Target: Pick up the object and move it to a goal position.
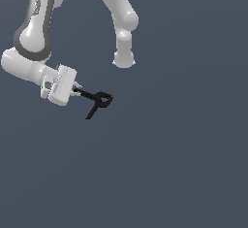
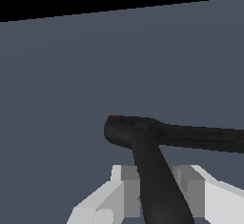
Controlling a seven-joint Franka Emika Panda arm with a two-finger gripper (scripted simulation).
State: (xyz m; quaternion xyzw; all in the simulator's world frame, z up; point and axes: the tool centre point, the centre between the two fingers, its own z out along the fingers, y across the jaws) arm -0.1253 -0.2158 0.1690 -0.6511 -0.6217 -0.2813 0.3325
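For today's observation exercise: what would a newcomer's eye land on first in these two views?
First, the black spring clamp with its tiny red tip, stark against the plain grey background near the exterior view's centre-left. Next, the white end effector closed on one of its handles, the other handle splaying free. In the wrist view the clamp looms large between the pale fingers.

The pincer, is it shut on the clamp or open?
Shut on it: the pincer has one clamp handle between its fingers, wrist view.

The black spring clamp (image 2: 143, 137) filled the lower part of the frame, one handle running down between the gripper's (image 2: 155, 189) pale fingers (image 2: 125, 189). Its other handle stretched sideways out of frame, and a tiny red tip (image 2: 112, 117) showed against the grey floor (image 2: 71, 75).
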